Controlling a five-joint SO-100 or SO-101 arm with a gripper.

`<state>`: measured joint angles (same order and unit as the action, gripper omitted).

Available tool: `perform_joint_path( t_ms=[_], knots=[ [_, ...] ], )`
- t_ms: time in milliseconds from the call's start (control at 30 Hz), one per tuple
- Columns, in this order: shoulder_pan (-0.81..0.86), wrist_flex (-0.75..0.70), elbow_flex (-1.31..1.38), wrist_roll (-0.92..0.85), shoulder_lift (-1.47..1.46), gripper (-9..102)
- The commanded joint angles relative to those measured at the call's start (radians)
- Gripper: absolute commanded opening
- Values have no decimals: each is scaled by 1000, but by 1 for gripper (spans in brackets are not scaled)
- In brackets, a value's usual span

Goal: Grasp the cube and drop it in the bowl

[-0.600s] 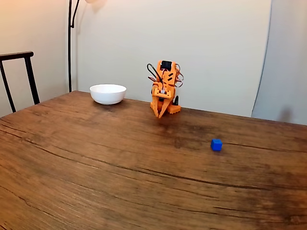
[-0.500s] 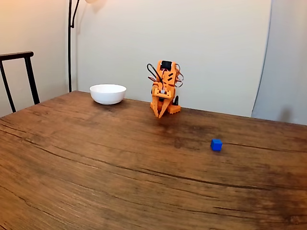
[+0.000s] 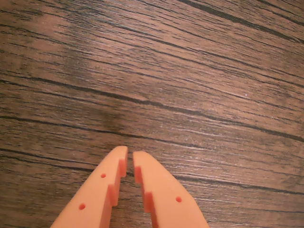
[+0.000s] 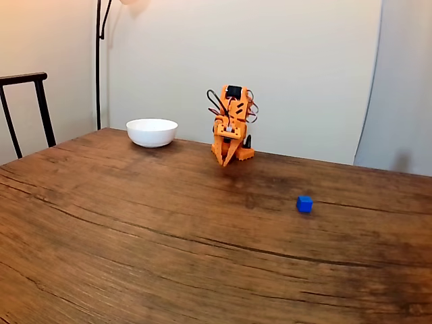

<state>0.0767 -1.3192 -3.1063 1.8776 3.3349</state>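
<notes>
Fixed view: orange arm (image 4: 231, 125) folded at the far edge of the wood bench (image 4: 135, 229), tool (image 4: 226, 162) pointing down at the bench. White bowl (image 4: 152, 132) sits left of the arm, near the far edge. Blue cube (image 4: 304, 204) lies on the bench to the right and nearer the camera, well apart from arm and bowl. Chair (image 4: 27, 108) at far left. Wrist view: tool (image 3: 130, 157) over bare wood grain, jaws nearly closed with a thin slit between the tips, gripping nothing.

No change — arm (image 4: 231, 125), cube (image 4: 304, 204) unmoved.
</notes>
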Motion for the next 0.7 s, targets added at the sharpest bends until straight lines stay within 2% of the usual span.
perform_joint_path(
  t_ms=[0, 667],
  knots=[
    [5, -46, -5, 2, -14, 0],
    [6, -46, -5, -6, -14, 0]
  ],
)
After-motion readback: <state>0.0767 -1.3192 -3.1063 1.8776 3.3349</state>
